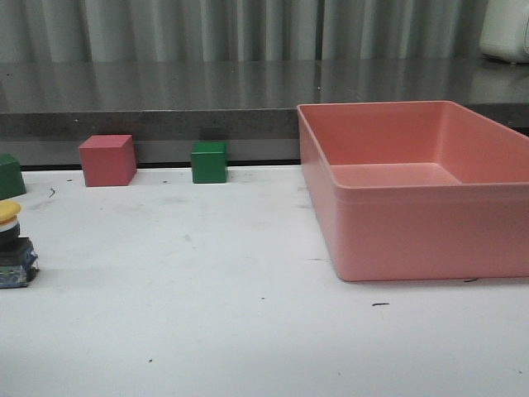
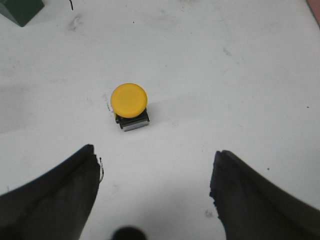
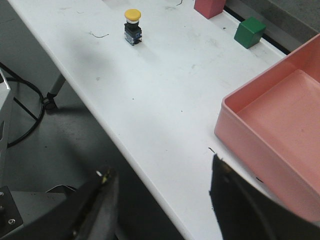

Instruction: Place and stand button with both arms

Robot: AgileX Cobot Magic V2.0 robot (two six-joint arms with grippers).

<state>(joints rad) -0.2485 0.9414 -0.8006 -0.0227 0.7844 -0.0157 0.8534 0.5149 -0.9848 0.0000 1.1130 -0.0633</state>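
The button (image 1: 11, 244) stands upright at the far left edge of the front view, yellow cap on top, on the white table (image 1: 207, 314). In the left wrist view it sits in the middle of the frame, above the left gripper (image 2: 155, 170), whose jaws are wide apart and empty; this arm looks the nearer one. The right gripper (image 3: 162, 180) is also wide and empty, well apart from the button. The pink bin (image 1: 496, 240) at right holds nothing.

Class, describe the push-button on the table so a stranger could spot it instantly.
Start at the big pink bin, then cross the white table to its far left edge. There the button stands upright, the only thing with a round yellow cap, unlike the plain cubes.
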